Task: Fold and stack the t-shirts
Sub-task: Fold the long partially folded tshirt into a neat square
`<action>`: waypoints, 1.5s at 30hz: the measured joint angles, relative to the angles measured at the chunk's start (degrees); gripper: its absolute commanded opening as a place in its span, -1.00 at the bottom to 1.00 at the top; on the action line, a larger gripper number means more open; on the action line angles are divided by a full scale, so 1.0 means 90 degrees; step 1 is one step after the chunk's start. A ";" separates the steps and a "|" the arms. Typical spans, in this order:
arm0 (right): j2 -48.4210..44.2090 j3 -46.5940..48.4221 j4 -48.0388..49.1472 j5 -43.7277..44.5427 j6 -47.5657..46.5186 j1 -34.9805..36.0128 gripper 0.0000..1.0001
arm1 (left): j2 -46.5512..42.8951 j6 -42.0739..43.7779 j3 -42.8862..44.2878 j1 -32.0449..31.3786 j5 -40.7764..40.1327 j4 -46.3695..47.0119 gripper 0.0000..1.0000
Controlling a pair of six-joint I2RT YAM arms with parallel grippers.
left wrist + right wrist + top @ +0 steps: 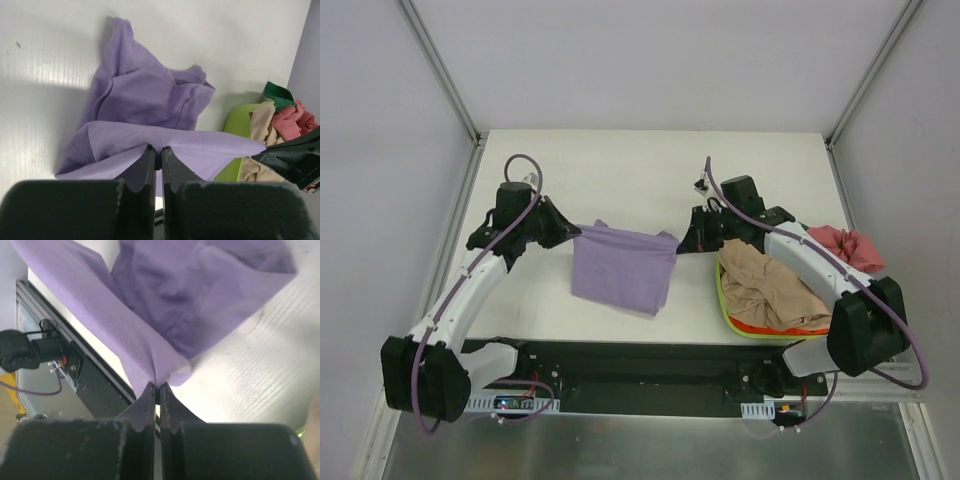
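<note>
The lavender-purple t-shirt (623, 267) hangs stretched between my two grippers above the middle of the table, its lower part draped on the table. My left gripper (576, 232) is shut on its left upper edge; the cloth (150, 105) shows pinched at the jaws (158, 148). My right gripper (682, 240) is shut on its right upper corner, cloth (165, 305) pinched at the jaws (158, 386). A tan-beige shirt (765, 287) lies in the lime-green basket (723, 295). A pinkish-red shirt (847, 246) lies behind it. A dark green shirt (276, 93) shows in the left wrist view.
The basket stands at the right, close to my right arm. The black base rail (650, 365) runs along the table's near edge. Grey walls and metal frame posts (440, 70) enclose the table.
</note>
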 measured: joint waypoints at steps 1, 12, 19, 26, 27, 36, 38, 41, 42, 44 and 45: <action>0.0158 0.0058 0.0056 0.0000 -0.0015 -0.0083 -0.99 | 0.0233 0.0017 0.0066 -0.0017 -0.0024 0.0112 -1.00; 0.2220 0.1008 0.0498 0.0095 -0.0107 -0.0704 -0.85 | 0.3225 0.0253 0.1481 -0.0027 -0.0117 0.0675 -1.00; 0.3429 0.2149 0.0340 0.0707 -0.0444 -0.0901 0.00 | 0.4884 0.0440 0.2441 -0.0005 -0.0143 0.0763 0.46; 0.3385 0.2997 0.0015 0.0993 -0.0826 -0.0916 0.81 | 0.4991 0.0624 0.3084 -0.0015 -0.0197 0.0838 0.98; 0.3249 0.2963 -0.0039 0.0954 -0.0845 -0.0869 0.96 | 0.4840 0.0627 0.3055 -0.0017 -0.0199 0.0833 0.98; 0.1783 0.1387 0.0549 -0.0444 -0.0153 0.0685 0.93 | 0.2841 0.0559 0.1549 -0.0408 0.0151 0.0967 0.98; 0.1804 0.1073 0.0894 -0.0743 0.0141 0.1158 0.94 | 0.2783 0.0481 0.1197 -0.0566 0.0265 0.0988 0.98; 0.1999 0.0840 0.1120 -0.0891 0.0440 0.1394 0.95 | 0.2858 0.0355 0.0712 -0.0692 0.0444 0.1035 0.98; 0.2135 0.0818 0.1209 -0.0867 0.0498 0.1384 0.96 | 0.2926 0.0289 0.0554 -0.0692 0.0556 0.1069 0.98; 0.2453 0.0763 0.1355 -0.0731 0.0593 0.1292 0.96 | 0.3096 0.0216 0.0389 -0.0687 0.0646 0.1144 0.98; 0.2582 0.0721 0.1384 -0.0651 0.0624 0.1246 0.97 | 0.3179 0.0189 0.0335 -0.0687 0.0673 0.1190 0.98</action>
